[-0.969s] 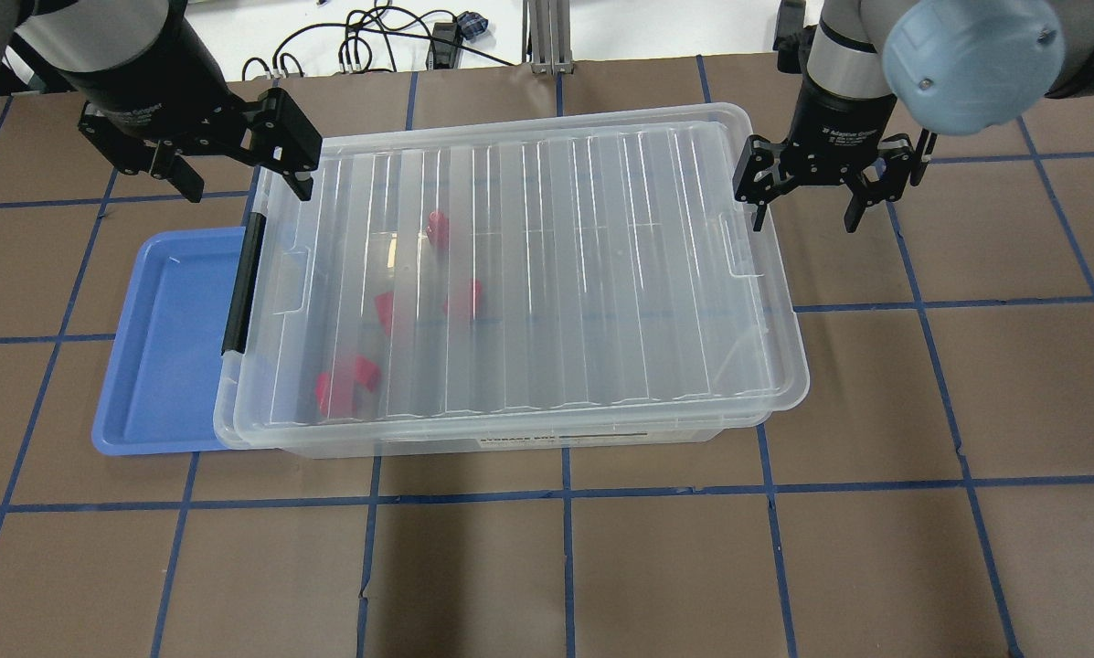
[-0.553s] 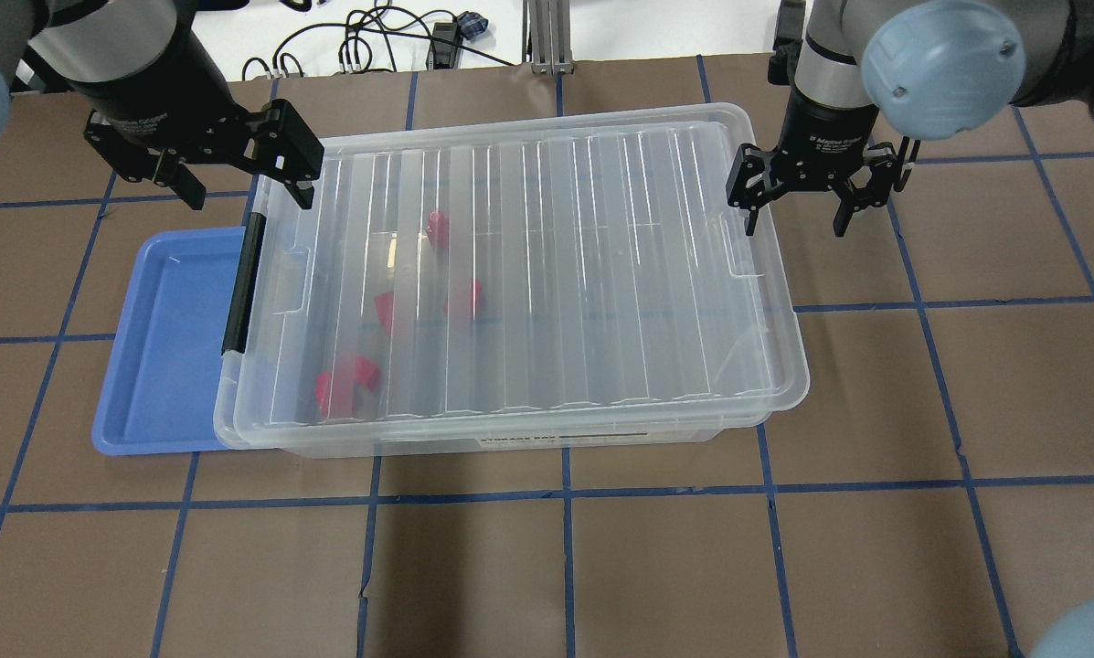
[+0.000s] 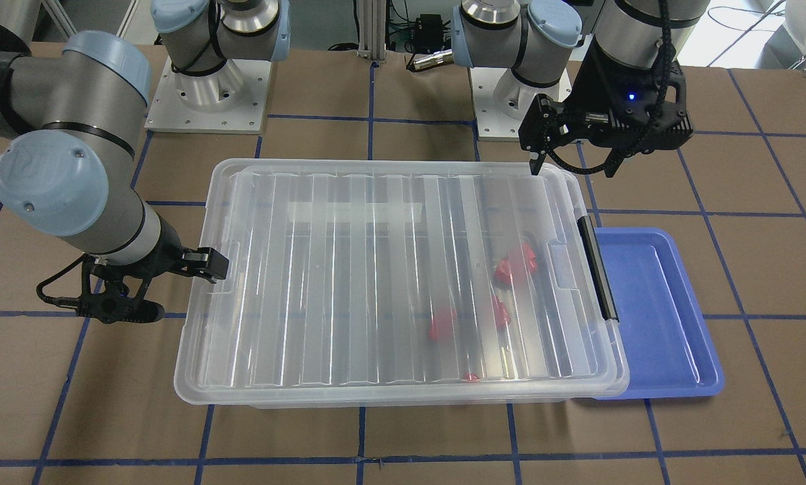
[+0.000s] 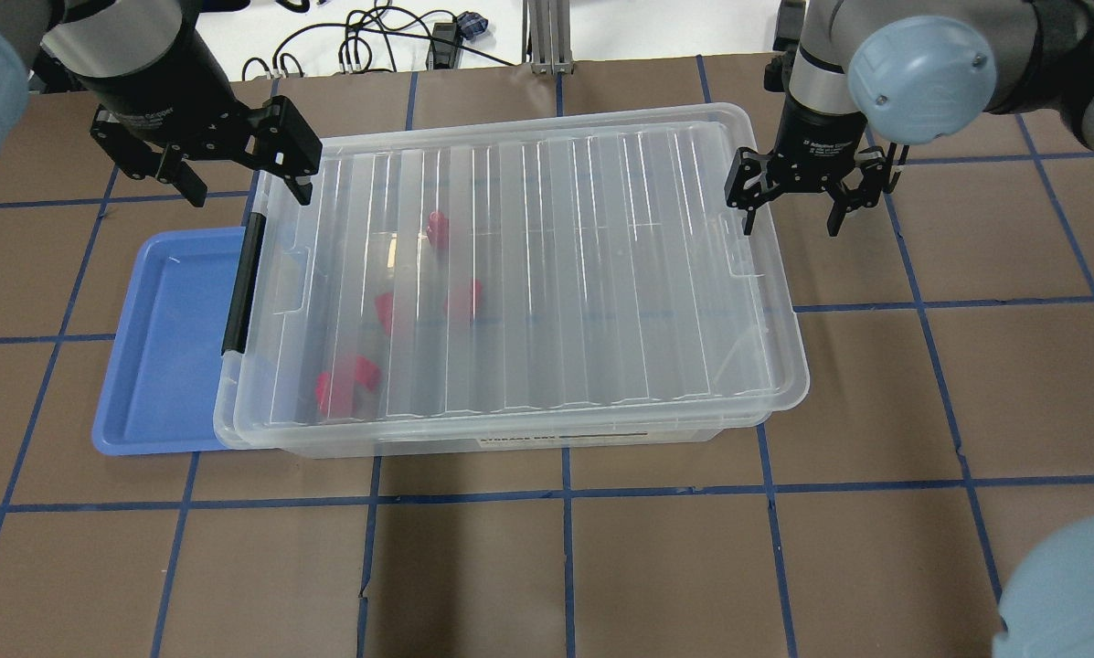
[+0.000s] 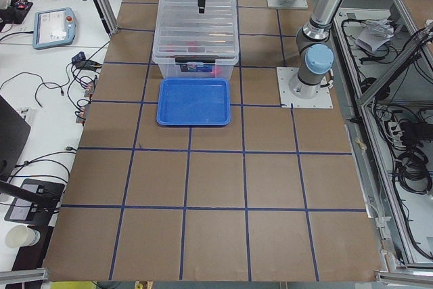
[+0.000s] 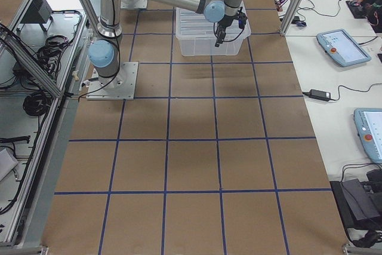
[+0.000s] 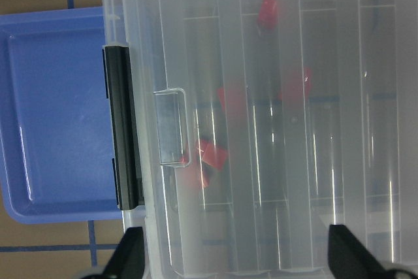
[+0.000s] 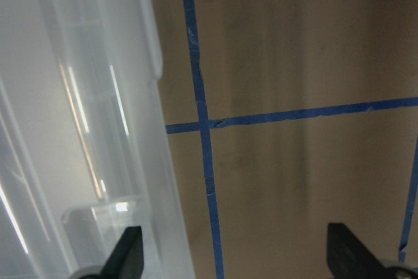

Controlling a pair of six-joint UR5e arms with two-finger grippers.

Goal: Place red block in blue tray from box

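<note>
Overhead, a large clear storage box (image 4: pixel 547 274) sits on a brown table (image 4: pixel 601 567) marked with blue tape lines. Its ribbed lid (image 4: pixel 601 228) is on, with a black latch bar (image 4: pixel 242 283) at the box's left end. Several red blocks (image 4: pixel 345 382) lie inside, blurred through the lid, all toward the latch end. A blue tray (image 4: pixel 158 347) lies right against that end, its near edge hidden under the lid's rim. The left gripper (image 4: pixel 245 190) hangs over the box's far left corner, jaws spread wide and holding nothing. The right gripper (image 4: pixel 791 223) hangs at the far right corner, jaws also apart, one finger by the rim and the other over the table.
</note>
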